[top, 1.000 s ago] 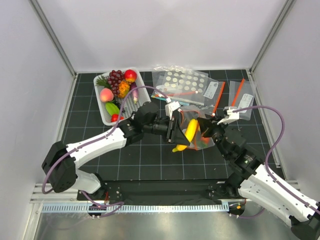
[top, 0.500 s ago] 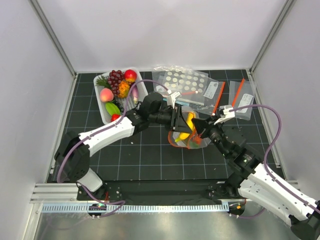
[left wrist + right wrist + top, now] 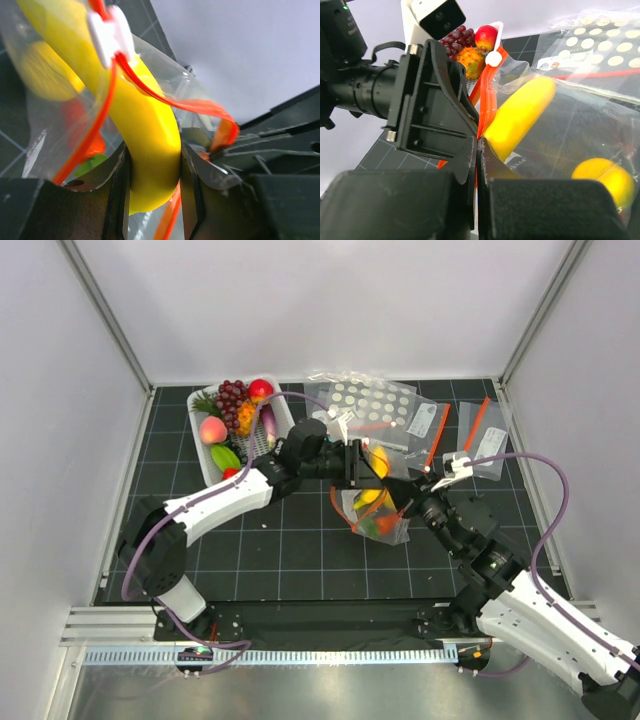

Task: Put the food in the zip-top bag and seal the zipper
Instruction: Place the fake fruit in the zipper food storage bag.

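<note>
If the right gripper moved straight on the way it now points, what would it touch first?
Probably the left gripper: its black finger stands directly ahead of the right gripper, which is shut on the edge of the zip-top bag. The banana lies just beside that line; depth is unclear.

left arm (image 3: 215,505) stretches forward, left gripper (image 3: 152,185) clamping the yellow banana (image 3: 150,130) with 1 finger on each side. right arm (image 3: 500,575) leans inward, right gripper (image 3: 476,150) pinched tight, the zipper (image 3: 222,135) end between its 2 fingertips.
</note>
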`<state>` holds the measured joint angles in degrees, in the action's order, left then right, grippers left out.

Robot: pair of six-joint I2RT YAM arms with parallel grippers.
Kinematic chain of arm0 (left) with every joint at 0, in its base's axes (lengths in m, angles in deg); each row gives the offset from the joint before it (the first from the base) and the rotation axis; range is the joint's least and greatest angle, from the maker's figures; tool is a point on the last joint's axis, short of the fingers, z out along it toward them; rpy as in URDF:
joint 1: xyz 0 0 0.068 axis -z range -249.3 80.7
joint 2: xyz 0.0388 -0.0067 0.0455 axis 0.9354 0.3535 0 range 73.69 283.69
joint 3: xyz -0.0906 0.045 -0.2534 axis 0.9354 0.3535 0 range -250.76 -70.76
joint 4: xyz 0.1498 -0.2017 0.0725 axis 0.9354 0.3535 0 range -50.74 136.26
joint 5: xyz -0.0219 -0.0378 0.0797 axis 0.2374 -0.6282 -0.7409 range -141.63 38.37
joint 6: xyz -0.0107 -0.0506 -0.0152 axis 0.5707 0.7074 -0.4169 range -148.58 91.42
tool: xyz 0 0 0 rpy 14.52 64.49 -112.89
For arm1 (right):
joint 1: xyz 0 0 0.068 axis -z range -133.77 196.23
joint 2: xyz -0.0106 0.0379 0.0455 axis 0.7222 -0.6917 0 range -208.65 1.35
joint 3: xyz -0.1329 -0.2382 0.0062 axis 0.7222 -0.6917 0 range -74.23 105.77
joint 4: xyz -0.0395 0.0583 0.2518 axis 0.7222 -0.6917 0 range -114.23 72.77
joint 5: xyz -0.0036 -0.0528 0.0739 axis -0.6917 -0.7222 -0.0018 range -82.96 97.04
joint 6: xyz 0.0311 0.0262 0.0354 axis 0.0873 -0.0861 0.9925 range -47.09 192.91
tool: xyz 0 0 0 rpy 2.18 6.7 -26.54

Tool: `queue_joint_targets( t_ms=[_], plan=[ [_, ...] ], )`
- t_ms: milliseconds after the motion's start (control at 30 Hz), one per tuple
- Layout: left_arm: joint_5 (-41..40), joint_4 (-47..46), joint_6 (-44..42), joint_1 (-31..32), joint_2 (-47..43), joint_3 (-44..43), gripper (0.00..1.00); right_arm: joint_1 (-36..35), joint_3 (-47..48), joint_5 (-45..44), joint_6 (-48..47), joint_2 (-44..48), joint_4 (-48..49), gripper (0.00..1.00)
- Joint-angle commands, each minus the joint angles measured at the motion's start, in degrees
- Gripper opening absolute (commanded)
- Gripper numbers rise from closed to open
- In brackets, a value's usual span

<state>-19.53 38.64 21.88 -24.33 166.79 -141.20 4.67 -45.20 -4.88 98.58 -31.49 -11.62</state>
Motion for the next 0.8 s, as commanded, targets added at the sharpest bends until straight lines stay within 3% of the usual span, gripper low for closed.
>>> queue_joint_targets(
  t_ms=[0,300,500,667,700,767],
  plan=[
    [-4.6,-4.0,-3.3,-0.1,-2.5,2.1,0.20,-0.4,-0.7,1.1,0.7,1.3,3.5,0.01],
    [-5.3,-7.0,-4.6,0.0,2.3,2.1,0.18,-0.4,-3.0,-1.9,3.1,5.4,3.8,0.01],
    [-7.8,-4.8,-7.0,1.0,2.8,1.5,0.27,-0.4,-2.3,-9.2,5.4,7.6,-1.2,0.01],
    [-13.4,-0.7,-10.4,2.4,0.9,0.8,0.46,-0.4,-2.8,-10.8,5.4,8.6,-1.5,0.01],
    [-14.5,0.2,-11.4,2.5,0.3,0.9,0.57,-0.4,-2.8,-10.9,5.4,8.5,-1.5,0.01],
    [-16.3,0.4,-12.2,3.0,-1.2,1.1,0.67,-0.4,-2.7,-10.9,5.5,8.1,-1.6,0.01]
  ],
)
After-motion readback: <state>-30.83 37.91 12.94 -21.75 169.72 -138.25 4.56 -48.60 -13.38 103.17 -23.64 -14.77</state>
